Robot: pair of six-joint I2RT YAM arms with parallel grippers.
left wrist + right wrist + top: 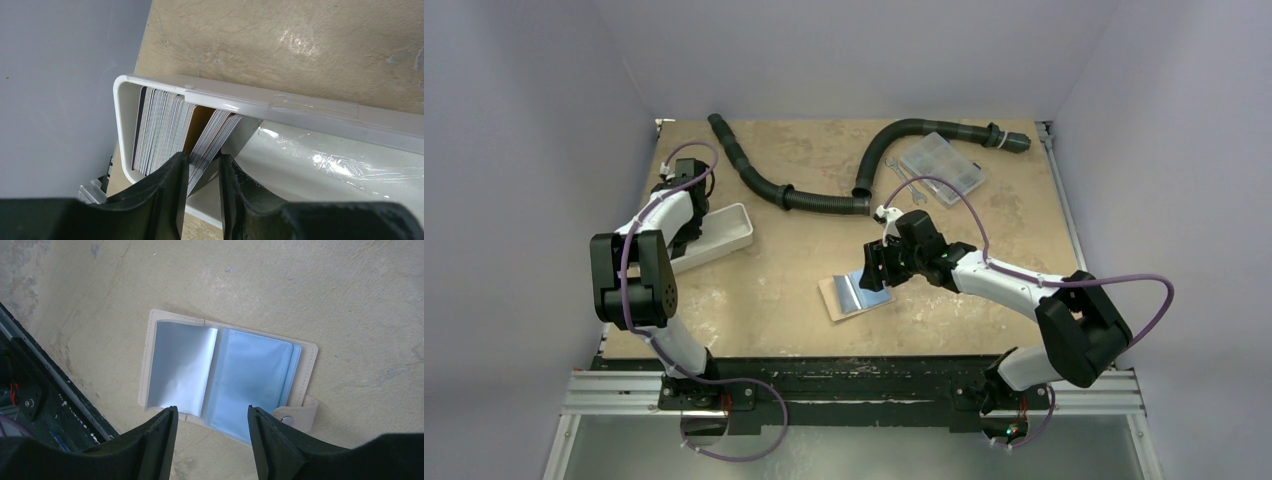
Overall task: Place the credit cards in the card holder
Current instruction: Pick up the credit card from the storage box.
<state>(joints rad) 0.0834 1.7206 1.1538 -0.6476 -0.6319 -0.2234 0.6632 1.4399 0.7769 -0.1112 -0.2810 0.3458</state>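
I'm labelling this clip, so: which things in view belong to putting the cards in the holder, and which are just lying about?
Job: credit cards, on edge in the white tray; card holder, lying open; left end effector at the cards; right end effector over the holder.
Lying about: black corrugated hose; clear compartment box.

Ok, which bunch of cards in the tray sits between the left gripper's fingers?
The smaller leaning bunch right of the gap; the bigger upright stack stands outside the left gripper.
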